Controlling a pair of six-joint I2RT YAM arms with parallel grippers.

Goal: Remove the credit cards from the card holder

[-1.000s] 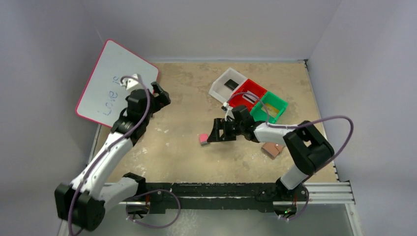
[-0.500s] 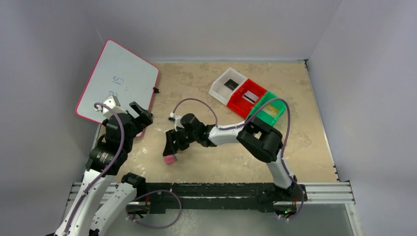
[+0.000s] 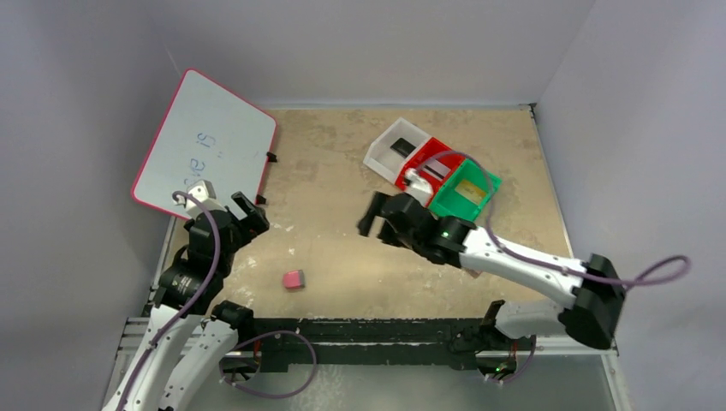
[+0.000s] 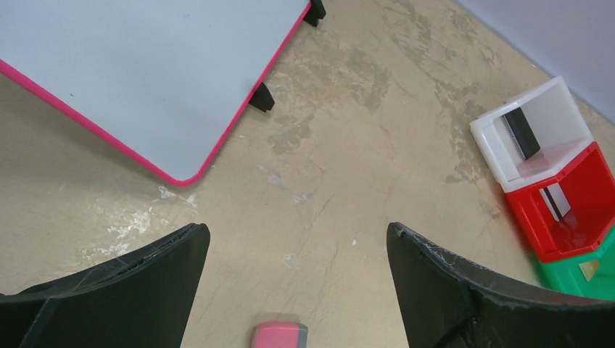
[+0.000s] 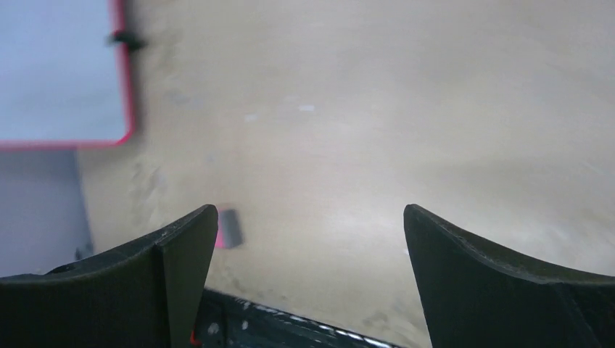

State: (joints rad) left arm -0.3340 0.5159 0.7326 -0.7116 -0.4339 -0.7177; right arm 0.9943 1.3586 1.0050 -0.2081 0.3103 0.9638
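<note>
Cards look out: black plastic card (image 4: 523, 134) in white bin (image 4: 551, 98), silver striped card (image 4: 555, 201) in red bin (image 4: 580, 233), gold card (image 3: 467, 190) in green bin (image 3: 447, 204). I can't see tan leather holder. Left gripper (image 4: 296, 230) & right gripper (image 5: 310, 210) spread, empty.

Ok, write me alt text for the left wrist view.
The left gripper hangs open over the tan table, a pink eraser showing between its fingers at the bottom edge. A pink-rimmed whiteboard fills the upper left; a white bin, a red bin and a green bin stand at the right, cards inside.
</note>
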